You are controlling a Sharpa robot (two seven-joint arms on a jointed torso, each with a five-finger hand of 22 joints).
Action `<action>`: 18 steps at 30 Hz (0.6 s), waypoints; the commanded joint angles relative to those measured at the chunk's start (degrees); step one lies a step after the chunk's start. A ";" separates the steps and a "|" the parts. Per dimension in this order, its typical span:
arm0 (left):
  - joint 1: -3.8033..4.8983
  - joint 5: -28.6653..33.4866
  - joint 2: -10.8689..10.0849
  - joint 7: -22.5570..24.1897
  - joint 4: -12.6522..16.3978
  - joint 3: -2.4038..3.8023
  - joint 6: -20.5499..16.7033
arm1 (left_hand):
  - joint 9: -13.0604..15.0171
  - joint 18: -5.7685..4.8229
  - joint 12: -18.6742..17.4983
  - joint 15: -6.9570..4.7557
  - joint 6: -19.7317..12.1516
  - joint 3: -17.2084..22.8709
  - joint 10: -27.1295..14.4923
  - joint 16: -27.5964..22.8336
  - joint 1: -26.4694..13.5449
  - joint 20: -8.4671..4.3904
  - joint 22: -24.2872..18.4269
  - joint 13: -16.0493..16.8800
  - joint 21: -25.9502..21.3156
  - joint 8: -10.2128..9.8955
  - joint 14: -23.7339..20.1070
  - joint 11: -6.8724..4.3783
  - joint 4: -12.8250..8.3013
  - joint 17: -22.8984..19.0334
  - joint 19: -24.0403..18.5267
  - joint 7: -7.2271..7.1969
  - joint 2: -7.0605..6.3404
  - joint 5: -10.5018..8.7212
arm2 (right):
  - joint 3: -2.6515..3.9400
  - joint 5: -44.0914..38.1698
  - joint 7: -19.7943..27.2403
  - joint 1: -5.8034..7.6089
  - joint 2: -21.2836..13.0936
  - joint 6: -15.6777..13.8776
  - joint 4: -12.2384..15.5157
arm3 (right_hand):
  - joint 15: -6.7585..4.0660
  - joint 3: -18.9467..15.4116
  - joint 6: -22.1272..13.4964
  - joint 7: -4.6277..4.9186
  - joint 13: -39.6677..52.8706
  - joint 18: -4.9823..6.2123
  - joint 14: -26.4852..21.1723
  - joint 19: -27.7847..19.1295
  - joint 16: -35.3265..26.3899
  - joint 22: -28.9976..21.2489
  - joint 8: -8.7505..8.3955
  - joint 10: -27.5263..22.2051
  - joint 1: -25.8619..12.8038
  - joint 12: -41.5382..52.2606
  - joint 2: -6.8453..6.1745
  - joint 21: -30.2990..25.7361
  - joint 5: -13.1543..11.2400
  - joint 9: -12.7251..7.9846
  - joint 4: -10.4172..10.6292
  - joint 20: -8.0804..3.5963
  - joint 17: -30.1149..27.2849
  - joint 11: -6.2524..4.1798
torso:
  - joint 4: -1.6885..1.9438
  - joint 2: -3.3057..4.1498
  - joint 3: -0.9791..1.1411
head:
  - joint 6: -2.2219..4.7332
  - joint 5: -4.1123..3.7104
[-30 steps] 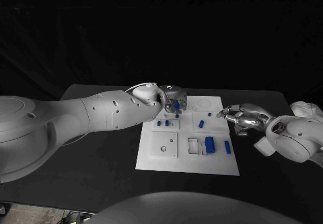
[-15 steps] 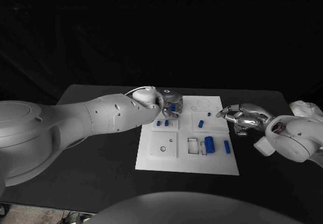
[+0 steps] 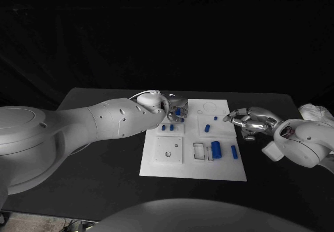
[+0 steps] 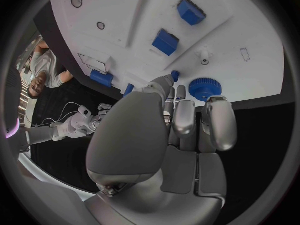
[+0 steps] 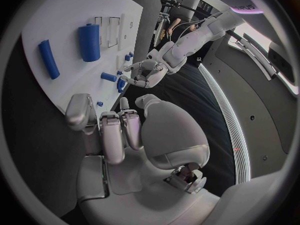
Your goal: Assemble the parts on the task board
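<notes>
The white task board (image 3: pixel 170 164) lies mid-table. My left hand (image 3: pixel 176 107) hovers over its far left corner, fingertips against a round blue gear (image 4: pixel 205 89) that sits on the board (image 4: pixel 144 15); a small blue peg (image 4: pixel 175 75) shows just beyond one fingertip. Two blue blocks (image 3: pixel 168 128) lie nearer me. A thick blue cylinder (image 3: pixel 217 149), a slim one (image 3: pixel 234 152) and a short peg (image 3: pixel 207 128) lie on the right half. My right hand (image 3: pixel 247 122) waits at the board's right edge, fingers half curled, holding nothing.
A pale crumpled thing (image 3: pixel 316 113) lies at the table's far right edge. Shallow recesses (image 3: pixel 204 152) and a square plate with a hole (image 3: pixel 169 149) mark the near half of the board. Black table surrounds the board on all sides.
My left hand has shifted slightly down and left over the far corner of the board, the blue gear staying under its fingers. The right hand has held still.
</notes>
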 commanded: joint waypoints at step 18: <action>-0.90 -0.33 1.83 1.82 -2.32 0.07 1.21 | -0.50 -0.51 0.14 -0.14 0.35 1.04 0.64 -0.09 0.91 -0.26 10.43 0.00 -0.48 -0.08 -0.71 -0.56 -0.93 -0.26 0.16 -0.96 0.30 0.53 | -0.01 -0.28 -0.02 -0.05 -0.12 0.94 0.17 | -0.15 0.46 0.14 0.06 7.45 0.40 1.63 -0.41 -0.29 7.56 0.22 -0.56 -0.24 -0.37 -0.67 -0.29 -0.42 0.08 0.03 0.07 11.04 0.09 | 0.00 0.02 0.01 | -0.01 -0.29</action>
